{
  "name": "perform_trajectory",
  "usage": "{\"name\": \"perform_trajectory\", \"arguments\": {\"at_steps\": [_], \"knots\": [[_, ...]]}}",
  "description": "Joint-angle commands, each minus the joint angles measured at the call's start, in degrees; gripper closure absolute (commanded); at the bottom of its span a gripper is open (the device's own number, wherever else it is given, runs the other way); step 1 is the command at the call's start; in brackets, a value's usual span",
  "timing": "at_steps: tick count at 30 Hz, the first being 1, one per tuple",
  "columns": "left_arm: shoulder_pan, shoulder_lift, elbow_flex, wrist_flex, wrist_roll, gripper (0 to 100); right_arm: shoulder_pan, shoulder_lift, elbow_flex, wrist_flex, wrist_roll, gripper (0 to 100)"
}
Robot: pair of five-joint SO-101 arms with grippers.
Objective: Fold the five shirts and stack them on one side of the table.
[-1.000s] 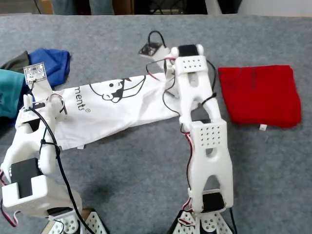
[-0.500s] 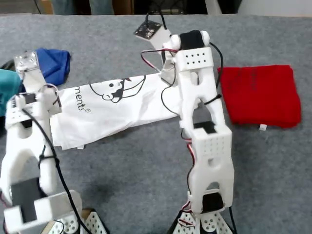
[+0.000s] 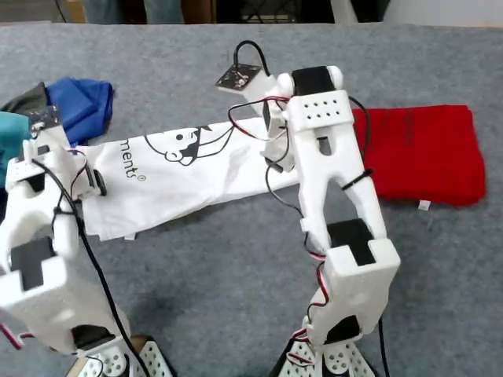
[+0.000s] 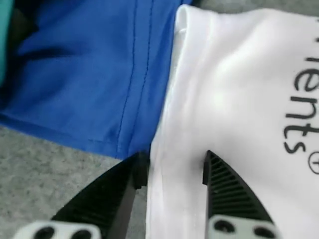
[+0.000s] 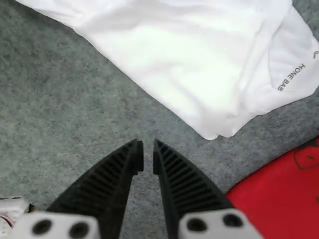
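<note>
A white printed shirt (image 3: 189, 169) lies spread flat across the middle of the table. My left gripper (image 3: 85, 169) is at its left edge, beside the blue shirt (image 3: 78, 102). In the left wrist view this gripper (image 4: 172, 167) is open, its fingers astride the white shirt's (image 4: 239, 89) folded edge where it meets the blue shirt (image 4: 84, 64). My right gripper (image 5: 148, 149) is shut and empty over bare carpet, just off a corner of the white shirt (image 5: 189, 55). A folded red shirt (image 3: 420, 153) lies at the right.
A teal shirt (image 3: 9, 133) and a dark one (image 3: 23, 98) are bunched at the left table edge by the blue shirt. The red shirt (image 5: 284, 194) lies close to the right gripper. Grey carpet (image 3: 236, 259) covers the table in front of the shirts.
The left wrist has barely moved at the white shirt's left edge. The right arm rose, and is now held up near the shirt's far right corner. The shirts have not moved.
</note>
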Motion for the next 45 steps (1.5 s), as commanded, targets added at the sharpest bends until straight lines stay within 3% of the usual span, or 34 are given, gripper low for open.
{"name": "perform_trajectory", "arguments": {"at_steps": [1, 6, 10, 18, 29, 35, 45], "knots": [[-1.1, 4.7, -6.7, 3.3, -0.4, 80, -0.5, -3.6, -0.1, 0.1, -0.4, 94.6], [0.8, 11.8, -15.2, 15.6, -3.9, 80, -0.6, -3.6, -0.1, 0.1, -0.4, 94.6], [0.7, 18.9, -23.4, 22.9, -0.4, 80, -0.6, -3.8, -0.1, 0.1, -0.4, 94.6], [0.8, 31.9, -40.7, 34.2, 0.4, 97, -0.4, -3.8, -0.1, 0.1, -0.4, 94.6], [1.6, 37.7, -55.4, 38.6, 0.5, 97, -0.4, -3.9, -1.3, 0.1, -0.5, 94.6], [6.0, 36.3, -65.6, 44.2, 3.4, 97, 0.2, -3.9, -5.1, 0.4, -0.2, 94.6], [14.5, 29.5, -70.0, 47.8, 5.5, 97, 8.5, -3.5, -25.7, 0.1, -0.2, 94.3]]}}
